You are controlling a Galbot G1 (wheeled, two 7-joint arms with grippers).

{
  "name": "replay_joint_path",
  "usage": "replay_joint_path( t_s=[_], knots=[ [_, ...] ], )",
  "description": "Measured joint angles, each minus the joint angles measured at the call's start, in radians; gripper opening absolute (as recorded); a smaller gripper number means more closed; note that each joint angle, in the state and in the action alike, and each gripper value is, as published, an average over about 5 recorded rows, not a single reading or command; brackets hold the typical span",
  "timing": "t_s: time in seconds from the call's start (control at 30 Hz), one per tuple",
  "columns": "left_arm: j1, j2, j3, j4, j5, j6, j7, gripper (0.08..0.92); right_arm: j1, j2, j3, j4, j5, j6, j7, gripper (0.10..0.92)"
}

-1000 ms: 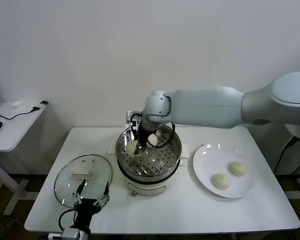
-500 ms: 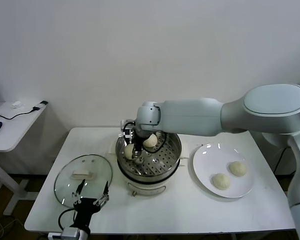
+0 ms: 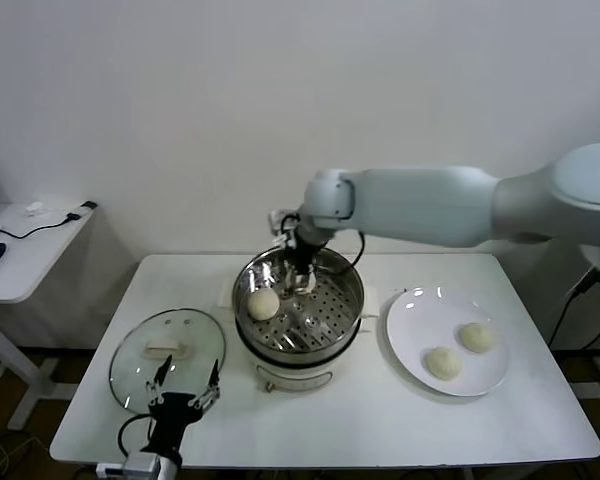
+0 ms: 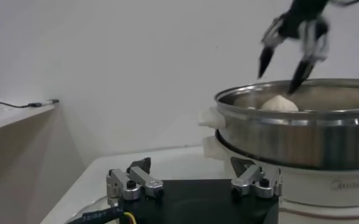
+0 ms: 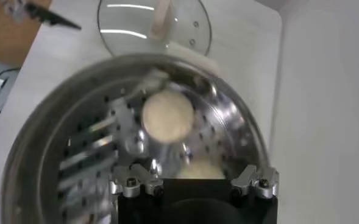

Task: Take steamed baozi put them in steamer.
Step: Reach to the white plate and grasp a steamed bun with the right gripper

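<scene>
The steel steamer (image 3: pixel 332 330) stands mid-table, also in the left wrist view (image 4: pixel 301 137). One baozi (image 3: pixel 263 304) lies on its perforated tray at the left, and shows in the right wrist view (image 5: pixel 167 115). A second baozi (image 5: pixel 194 168) lies at the tray's back, right under my right gripper. My right gripper (image 3: pixel 300 268) hovers open and empty above the steamer's back; the left wrist view shows it (image 4: pixel 292 58) with fingers spread. Two baozi (image 3: pixel 441 362) (image 3: pixel 475 337) lie on the white plate (image 3: pixel 410 330). My left gripper (image 3: pixel 185 398) is open and idle at the front left.
The glass lid (image 3: pixel 140 370) with a white handle lies flat left of the steamer, just behind my left gripper. A side table (image 3: pixel 20 250) with cables stands off to the far left. A wall is close behind the table.
My right gripper has let go of a baozi at the tray's left side, risen, and moved back toward the steamer's far rim. The left arm has not moved.
</scene>
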Motion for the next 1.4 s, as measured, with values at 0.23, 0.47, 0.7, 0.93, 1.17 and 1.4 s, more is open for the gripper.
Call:
replay_joint_path(
  t_s=[0.23,0.47,0.7,0.93,1.17,1.4],
  knots=[
    [-0.009,-0.001,0.002,0.007,-0.002,0.003,0.001,0.823,0.070,-0.255,-0.104,0.095,-0.107,0.058,-0.090,0.823],
    [-0.017,-0.007,0.001,0.016,0.001,0.008,0.002,0.823,0.032,-0.462,-0.144,0.151,-0.220,0.072,-0.115,0.823],
    [-0.016,-0.010,-0.004,0.022,0.001,0.009,0.002,0.823,-0.087,-0.564,-0.110,0.156,-0.307,0.067,-0.110,0.823],
    [-0.013,-0.010,-0.009,0.027,0.001,0.009,0.002,0.823,-0.248,-0.598,-0.008,0.118,-0.357,0.051,-0.084,0.823],
    [-0.014,-0.012,-0.009,0.038,0.003,0.008,0.002,0.823,-0.384,-0.594,0.090,0.068,-0.380,0.035,-0.054,0.823],
    [-0.017,-0.012,-0.009,0.042,0.003,0.008,0.002,0.823,-0.471,-0.569,0.151,0.029,-0.394,0.023,-0.030,0.823]
  ],
)
